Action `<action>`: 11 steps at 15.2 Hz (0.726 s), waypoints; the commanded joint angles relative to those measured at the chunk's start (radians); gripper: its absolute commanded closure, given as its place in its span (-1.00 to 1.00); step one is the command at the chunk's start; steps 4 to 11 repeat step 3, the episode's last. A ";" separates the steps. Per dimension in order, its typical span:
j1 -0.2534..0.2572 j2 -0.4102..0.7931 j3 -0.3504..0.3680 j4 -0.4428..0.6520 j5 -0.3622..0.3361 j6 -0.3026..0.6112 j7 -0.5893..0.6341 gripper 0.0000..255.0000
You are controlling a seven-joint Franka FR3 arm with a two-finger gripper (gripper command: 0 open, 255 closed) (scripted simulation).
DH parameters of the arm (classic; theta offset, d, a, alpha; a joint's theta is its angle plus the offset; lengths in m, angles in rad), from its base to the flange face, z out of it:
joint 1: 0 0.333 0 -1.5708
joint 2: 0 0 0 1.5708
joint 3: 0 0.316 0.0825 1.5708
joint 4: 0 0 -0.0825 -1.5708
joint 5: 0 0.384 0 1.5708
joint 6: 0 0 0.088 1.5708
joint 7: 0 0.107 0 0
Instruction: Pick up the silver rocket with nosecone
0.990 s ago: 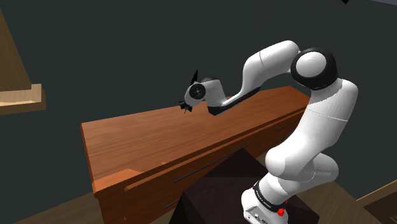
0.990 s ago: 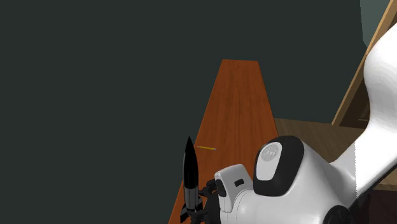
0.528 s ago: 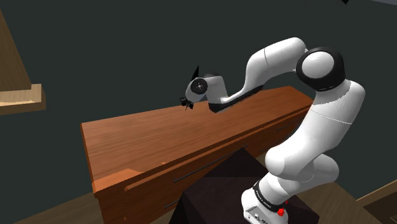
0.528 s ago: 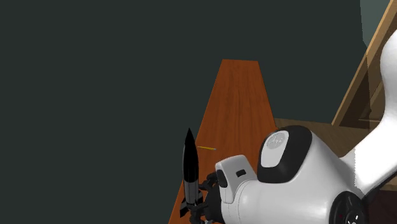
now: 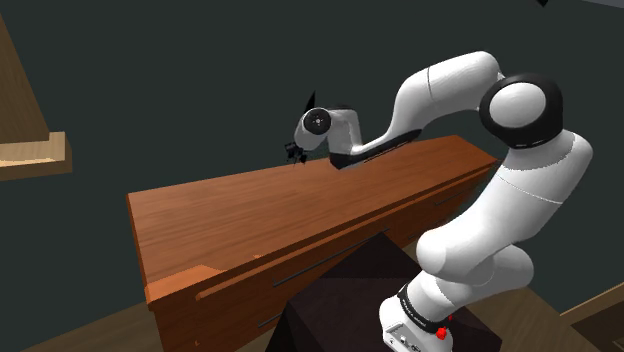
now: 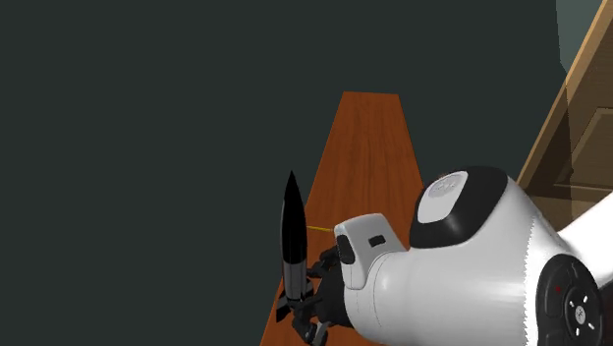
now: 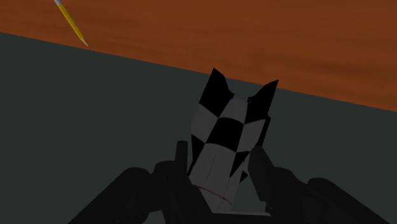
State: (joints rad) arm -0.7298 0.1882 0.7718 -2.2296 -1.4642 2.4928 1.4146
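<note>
Wooden top (image 5: pixel 250 200) — pencil (image 7: pixel 71 23) near rocket (image 7: pixel 222 145)

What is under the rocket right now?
Beneath the rocket, the wrist view shows the edge of the wooden tabletop and a dark surface. The gripper, clasping it, hides its base elsewhere.

The tabletop (image 5: pixel 230 215) is smooth reddish-brown wood with fine grain and a soft sheen. The rocket (image 6: pixel 292 231) has a glossy black body, and its black-and-white checkered tail looks matt. The arm's shell (image 5: pixel 520 200) is smooth, faintly glossy white.
</note>
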 commanded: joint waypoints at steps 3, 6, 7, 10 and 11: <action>-0.009 -0.028 0.007 -0.001 0.043 0.010 -0.036 1.00; -0.009 -0.028 0.007 -0.001 0.043 0.010 -0.036 1.00; -0.009 -0.028 0.007 -0.001 0.043 0.010 -0.036 1.00; -0.009 -0.028 0.007 -0.001 0.043 0.010 -0.036 1.00; -0.009 -0.028 0.007 -0.001 0.043 0.010 -0.036 1.00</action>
